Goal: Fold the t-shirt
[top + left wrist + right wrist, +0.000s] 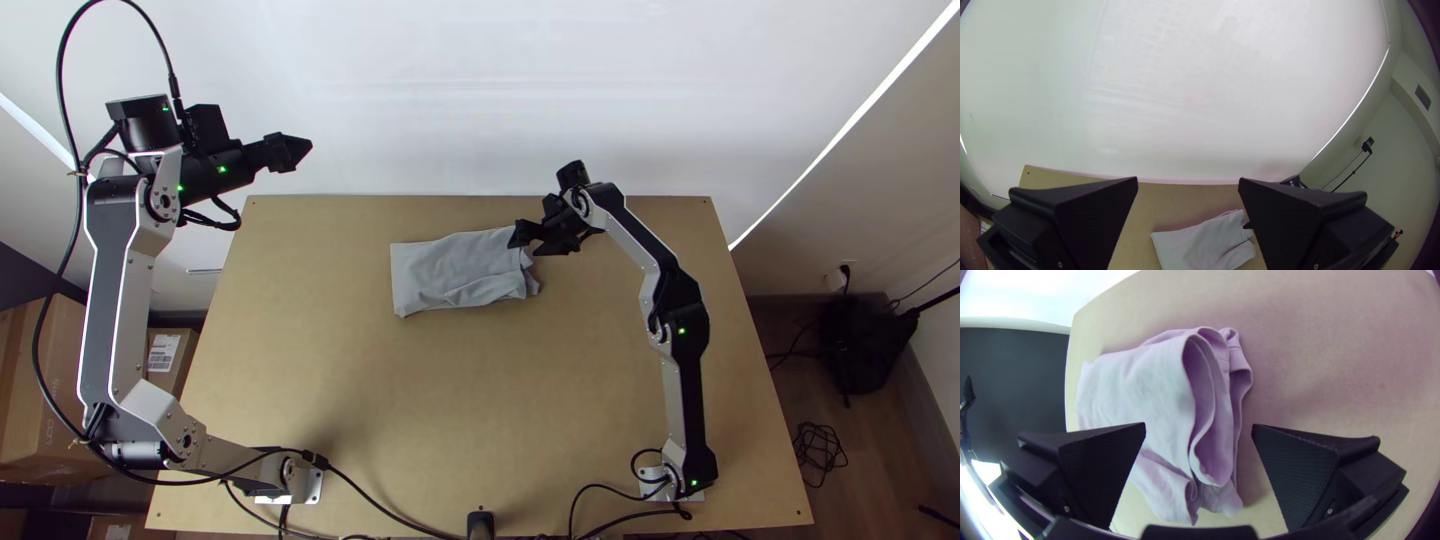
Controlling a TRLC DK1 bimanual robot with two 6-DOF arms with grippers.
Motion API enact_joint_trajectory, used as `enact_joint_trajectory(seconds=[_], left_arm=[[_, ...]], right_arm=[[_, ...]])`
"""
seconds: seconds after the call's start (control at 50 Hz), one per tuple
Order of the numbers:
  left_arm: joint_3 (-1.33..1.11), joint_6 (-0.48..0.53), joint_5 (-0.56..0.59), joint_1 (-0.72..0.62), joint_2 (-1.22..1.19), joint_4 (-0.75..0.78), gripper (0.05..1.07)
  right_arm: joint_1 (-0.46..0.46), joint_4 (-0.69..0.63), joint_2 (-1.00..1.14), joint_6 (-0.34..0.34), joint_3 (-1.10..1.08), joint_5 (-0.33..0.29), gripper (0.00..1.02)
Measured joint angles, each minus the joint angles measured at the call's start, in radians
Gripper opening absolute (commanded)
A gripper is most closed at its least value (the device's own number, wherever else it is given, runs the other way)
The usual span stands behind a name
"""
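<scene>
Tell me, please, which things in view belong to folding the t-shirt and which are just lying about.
For the job:
- t-shirt, folded
- left end effector, open
- right end effector, open

Lying about:
- cardboard box
- coiled black cable

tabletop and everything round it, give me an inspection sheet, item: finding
surface: light wooden table, bare wood around the shirt
job: grey t-shirt, folded into a rough rectangle, layered edges at its right end
clutter: small black device at near edge
left gripper: fingers open, beyond far-left corner
right gripper: fingers open, over shirt's right end
cables: black cables at near edge
surroundings: cardboard boxes left
</scene>
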Motion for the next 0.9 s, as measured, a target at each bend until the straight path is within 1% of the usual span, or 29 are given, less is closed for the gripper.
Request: enact_joint_trajectory(seconds=[0.24,0.36,0.42,0.46,0.48,0.52,0.58,0.6,0.76,0.9], left_arm=[[0.0,0.0,0.0,0.0,0.0,0.0,1.03],[0.0,0.0,0.0,0.0,0.0,0.0,1.03],[0.0,-0.001,0.0,0.0,0.0,0.0,1.03],[0.0,-0.001,0.0,0.0,0.0,0.0,1.03],[0.0,-0.001,0.0,0.0,0.0,0.0,1.03],[0.0,-0.001,0.0,0.0,0.0,0.0,1.03],[0.0,-0.001,0.0,0.0,0.0,0.0,1.03],[0.0,-0.001,0.0,0.0,0.0,-0.001,1.03],[0.0,0.0,-0.001,0.004,0.0,-0.004,1.03],[0.0,0.0,-0.004,0.013,0.0,-0.004,1.03]], right_arm=[[0.008,-0.003,0.05,0.0,0.029,-0.05,0.97],[0.031,-0.004,0.075,0.001,0.045,-0.069,0.94],[0.048,-0.004,0.084,0.003,0.058,-0.068,0.82],[0.058,-0.003,0.092,0.005,0.068,-0.069,0.71],[0.063,-0.003,0.097,0.005,0.071,-0.069,0.61],[0.07,-0.004,0.104,0.005,0.079,-0.069,0.36],[0.074,-0.004,0.114,0.005,0.082,-0.069,0.03],[0.074,-0.004,0.118,0.005,0.082,-0.069,0.02],[0.052,-0.003,0.13,0.008,0.081,-0.092,0.02],[-0.006,0.038,0.115,0.013,0.031,-0.108,0.02]])
